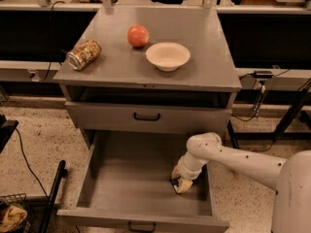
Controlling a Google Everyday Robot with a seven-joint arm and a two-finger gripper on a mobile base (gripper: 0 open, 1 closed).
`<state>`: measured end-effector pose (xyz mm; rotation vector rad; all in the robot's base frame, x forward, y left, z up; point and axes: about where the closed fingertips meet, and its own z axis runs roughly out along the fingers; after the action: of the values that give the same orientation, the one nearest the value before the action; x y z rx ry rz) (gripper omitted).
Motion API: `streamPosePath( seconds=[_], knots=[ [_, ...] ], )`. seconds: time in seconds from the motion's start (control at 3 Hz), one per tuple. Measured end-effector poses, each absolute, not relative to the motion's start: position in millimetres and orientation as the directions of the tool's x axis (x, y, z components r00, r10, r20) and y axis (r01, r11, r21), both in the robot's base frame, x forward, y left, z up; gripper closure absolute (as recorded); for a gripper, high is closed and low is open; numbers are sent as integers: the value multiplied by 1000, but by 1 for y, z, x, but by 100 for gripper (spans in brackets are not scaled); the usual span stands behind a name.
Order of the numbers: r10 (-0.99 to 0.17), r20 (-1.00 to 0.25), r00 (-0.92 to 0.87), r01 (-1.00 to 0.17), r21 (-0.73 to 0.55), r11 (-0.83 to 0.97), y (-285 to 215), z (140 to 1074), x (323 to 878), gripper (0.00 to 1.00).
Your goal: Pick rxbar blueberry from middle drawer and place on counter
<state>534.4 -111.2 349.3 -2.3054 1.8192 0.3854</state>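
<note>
The middle drawer (127,181) is pulled wide open at the bottom of the cabinet. My gripper (181,184) is down inside it, at the right side near the drawer floor. The rxbar blueberry (174,182) shows only as a small dark edge at the gripper's left side; the rest is hidden under the gripper. My white arm (228,158) reaches in from the right over the drawer's side wall. The counter (204,74) is the grey top of the cabinet.
On the counter stand a white bowl (167,56), a red apple (138,35) and a patterned tin can (83,54) lying on its side. A shut drawer front with a dark handle (146,116) sits above the open drawer. A black cable and cart stand at the left.
</note>
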Motion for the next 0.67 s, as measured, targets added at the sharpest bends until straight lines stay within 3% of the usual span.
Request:
streamPosePath(
  seconds=[0.33, 0.67],
  knots=[
    [-926, -312, 213, -973, 20, -231, -113, 350, 535, 94],
    [-926, -312, 213, -973, 19, -231, -113, 352, 535, 100]
  ],
)
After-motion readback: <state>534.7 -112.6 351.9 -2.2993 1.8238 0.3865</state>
